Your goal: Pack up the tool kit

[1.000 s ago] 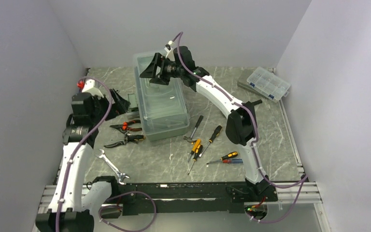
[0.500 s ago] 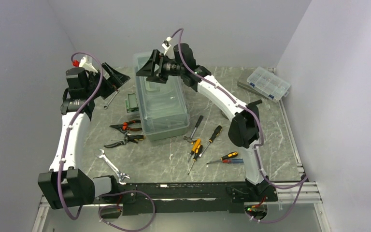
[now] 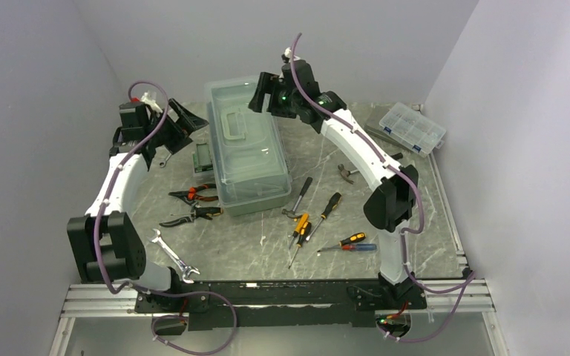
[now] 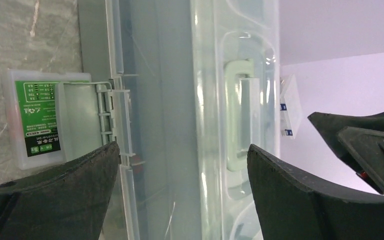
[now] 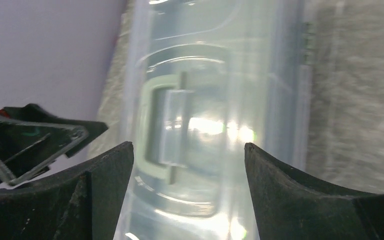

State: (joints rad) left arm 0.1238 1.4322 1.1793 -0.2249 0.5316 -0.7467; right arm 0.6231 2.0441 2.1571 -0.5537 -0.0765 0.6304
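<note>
Two wide-open, empty grippers flanked the sage-green plastic toolbox (image 3: 251, 167): right gripper (image 3: 260, 93) had risen off its closed lid, left gripper (image 3: 190, 119) had arrived alongside; loose screwdrivers (image 3: 300, 224) beside it stayed unpacked.

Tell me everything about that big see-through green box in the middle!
The toolbox is a long, pale green plastic box with a cloudy see-through lid, which looks shut. A light green handle lies flat in a dip on the lid. It stands on the grey marbled table. The left arm's fingers and the right arm's fingers hover open near its far end, not touching it.
</note>
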